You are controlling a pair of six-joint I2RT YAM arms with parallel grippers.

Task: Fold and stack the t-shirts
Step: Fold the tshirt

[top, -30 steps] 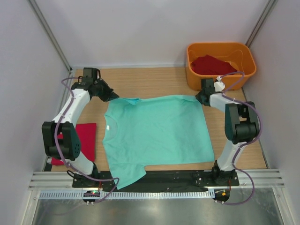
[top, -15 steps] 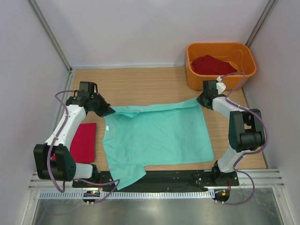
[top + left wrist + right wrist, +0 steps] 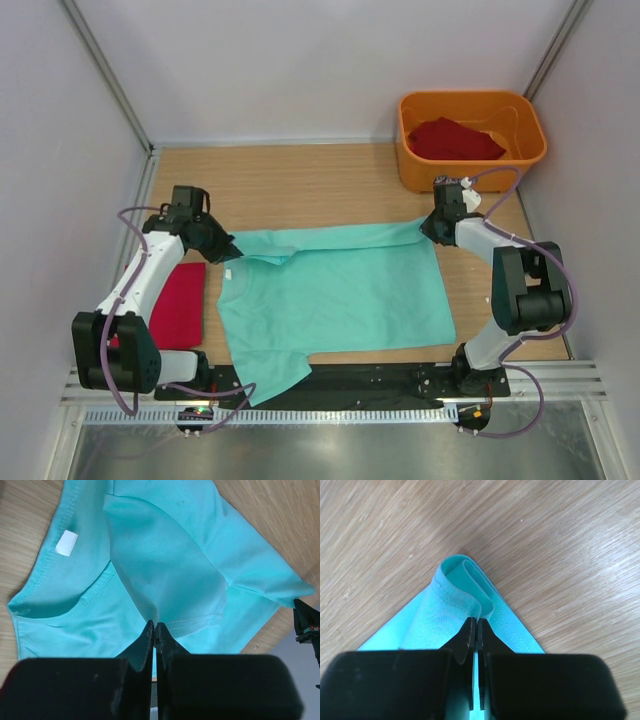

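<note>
A mint-green t-shirt (image 3: 340, 295) lies spread across the table, neck with its white label (image 3: 66, 543) to the left. Its far edge is lifted and folding toward the near side. My left gripper (image 3: 236, 250) is shut on the far left sleeve (image 3: 170, 580), pinching the cloth at its tips (image 3: 154, 625). My right gripper (image 3: 426, 226) is shut on the far right hem corner (image 3: 465, 587), which curls over the fingertips (image 3: 474, 621). A folded deep red t-shirt (image 3: 178, 303) lies left of the green one. Another red t-shirt (image 3: 452, 138) sits in the tub.
The orange plastic tub (image 3: 473, 108) stands at the far right corner. Bare wooden table (image 3: 310, 180) lies beyond the green shirt. Grey walls close in the left, right and far sides. The arm bases stand on a black rail (image 3: 370, 380) at the near edge.
Both grippers have drawn toward the near side with the green shirt's far edge, so that edge now folds over the shirt. The left one travelled farther.
</note>
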